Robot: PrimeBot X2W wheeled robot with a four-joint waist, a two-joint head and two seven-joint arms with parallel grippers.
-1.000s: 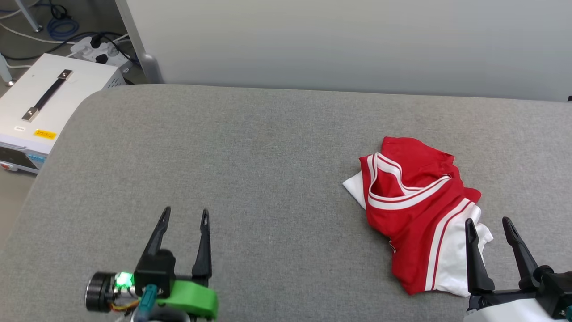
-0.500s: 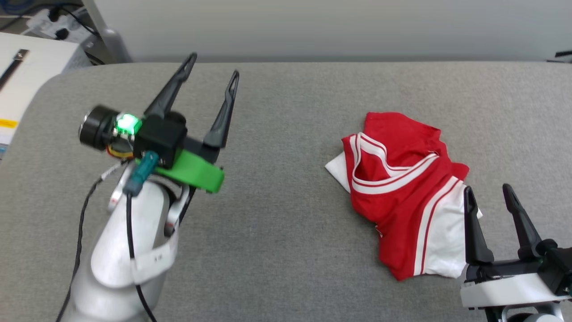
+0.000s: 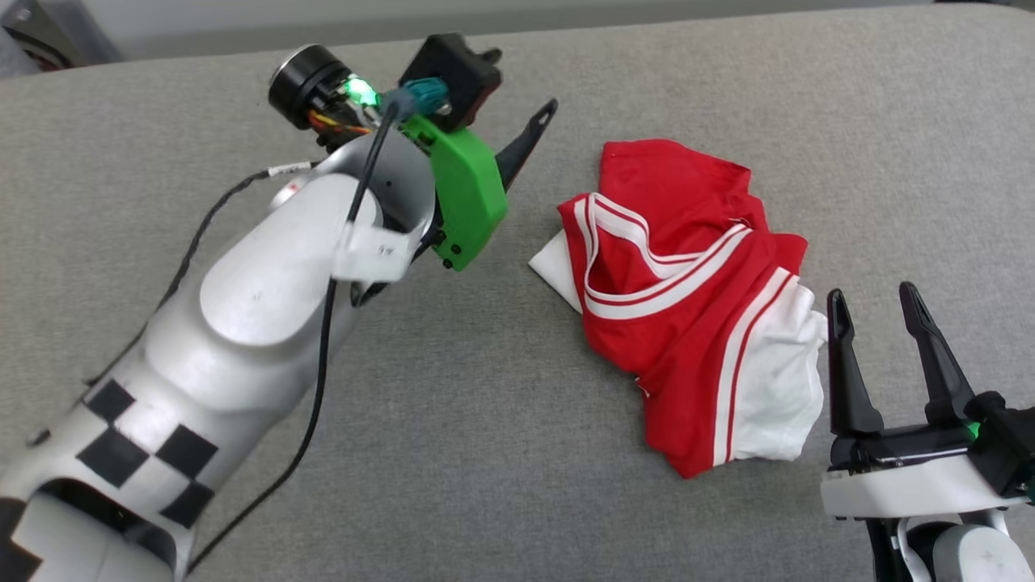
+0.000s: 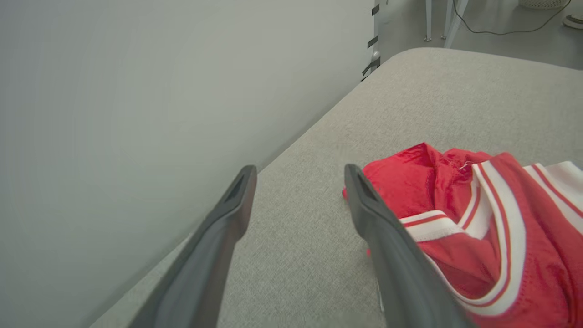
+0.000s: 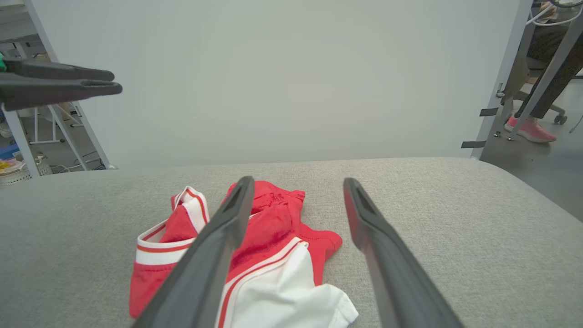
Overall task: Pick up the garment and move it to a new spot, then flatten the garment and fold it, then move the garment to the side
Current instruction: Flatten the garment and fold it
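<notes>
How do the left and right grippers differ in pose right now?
The left gripper is stretched far forward, pointing sideways at the red collar end of the garment; the right gripper sits near, pointing straight ahead beside its white sleeve. In the head view the left is rolled, one finger showing; the right shows both. Both are open and hold nothing.

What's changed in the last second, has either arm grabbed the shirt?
The left gripper swung from the near left and reached forward, now open beside the far left edge of the garment. Nothing was grasped. The right gripper stayed open at its near right, and the garment lies crumpled on the grey surface as before; the head view itself shifted.
</notes>
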